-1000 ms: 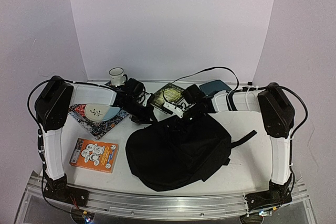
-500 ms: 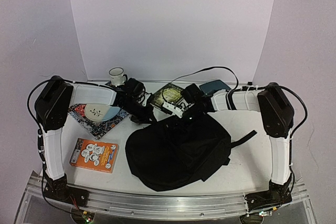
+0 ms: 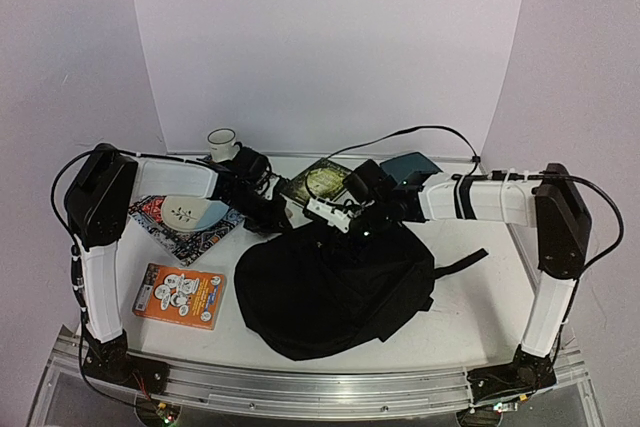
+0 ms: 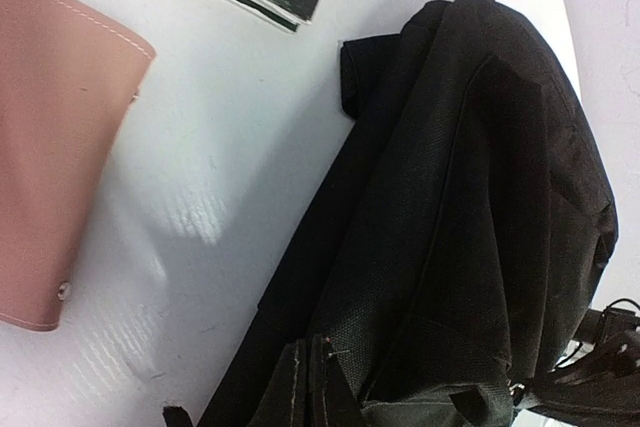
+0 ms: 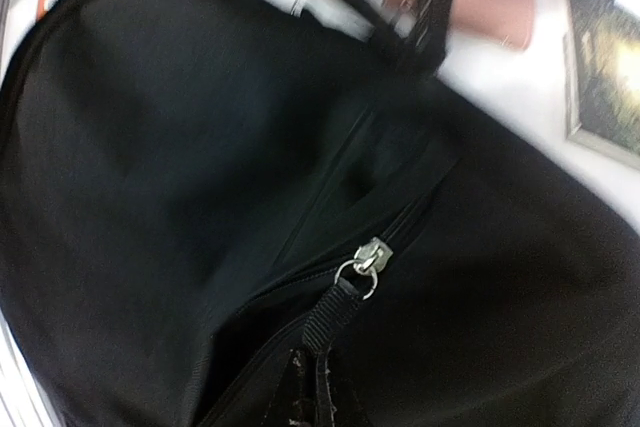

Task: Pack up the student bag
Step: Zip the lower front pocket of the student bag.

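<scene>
The student bag (image 3: 335,287), a large floppy black backpack, lies in the middle of the table. My left gripper (image 3: 272,219) is at its far left edge and is shut on a fold of the bag's fabric (image 4: 420,247); its fingertips (image 4: 308,387) are pressed together. My right gripper (image 3: 365,227) is over the bag's far top. In the right wrist view it is shut (image 5: 322,387) on the black strap pull (image 5: 330,312) of the silver zipper slider (image 5: 372,255). The zipper gapes a little to the left of the slider.
A pink wallet (image 4: 50,147) lies beside the bag under the left arm. A green book (image 3: 322,180), a dark-teal pad (image 3: 410,164) and a mug (image 3: 222,140) are at the back. A patterned book (image 3: 185,232) and an orange box (image 3: 180,295) are at the left.
My right arm has stretched out, its elbow swinging right, and its gripper has moved a little left with the zipper pull. The bag has shifted slightly left. The left gripper has kept its hold.
</scene>
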Robot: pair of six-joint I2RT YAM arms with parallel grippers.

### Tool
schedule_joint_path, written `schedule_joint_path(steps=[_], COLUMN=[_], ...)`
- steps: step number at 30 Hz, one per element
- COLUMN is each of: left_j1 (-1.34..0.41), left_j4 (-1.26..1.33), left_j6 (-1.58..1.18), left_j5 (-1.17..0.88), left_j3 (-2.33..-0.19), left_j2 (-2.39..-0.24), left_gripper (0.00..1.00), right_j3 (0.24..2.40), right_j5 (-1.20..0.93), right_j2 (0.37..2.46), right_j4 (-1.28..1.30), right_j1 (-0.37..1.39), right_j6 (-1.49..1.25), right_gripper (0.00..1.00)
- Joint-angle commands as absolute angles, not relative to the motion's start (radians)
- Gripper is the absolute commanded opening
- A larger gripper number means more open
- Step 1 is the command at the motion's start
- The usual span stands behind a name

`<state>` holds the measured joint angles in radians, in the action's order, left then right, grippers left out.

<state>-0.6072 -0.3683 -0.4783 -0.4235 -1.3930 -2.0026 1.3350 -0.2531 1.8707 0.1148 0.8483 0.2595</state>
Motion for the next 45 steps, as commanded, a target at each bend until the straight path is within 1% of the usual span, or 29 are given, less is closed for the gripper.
schedule_joint_path(steps=[1,8,20,30,38,45], left_j1=[-0.556,-0.515,-0.46,-0.437,-0.407,-0.407], left_j4=[-0.372,-0.367,-0.337,-0.311,-0.28,-0.268], left_j6=[-0.498,-0.506,-0.551,-0.596,-0.625,-0.615], left_j5=[-0.34,-0.33,-0.347,-0.322,-0.3,-0.261], left_j3=[-1.42,-1.409,-1.398,-1.372,-1.351,-1.316], left_j2=[-1.96,-1.957,-1.959,-1.96,-1.972,-1.957], left_gripper=[0.0,0.0,0.0,0.0,0.0,0.0], right_j3=[1.264,1.155,0.949,0.858,0.758,0.743], right_j5=[-0.206,-0.165,-0.132,-0.12,-0.13,-0.087], right_j2=[1.799,1.708,1.543,1.533,1.473,1.448], right_j4=[0.213,0.222,0.225,0.191,0.195,0.197], right_j1=[0.891,0.932,0.94,0.95,0.953,0.953], right_j6=[0.185,0.11,-0.039,-0.196,-0.344,-0.421], right_gripper=[0.0,0.0,0.0,0.0,0.0,0.0])
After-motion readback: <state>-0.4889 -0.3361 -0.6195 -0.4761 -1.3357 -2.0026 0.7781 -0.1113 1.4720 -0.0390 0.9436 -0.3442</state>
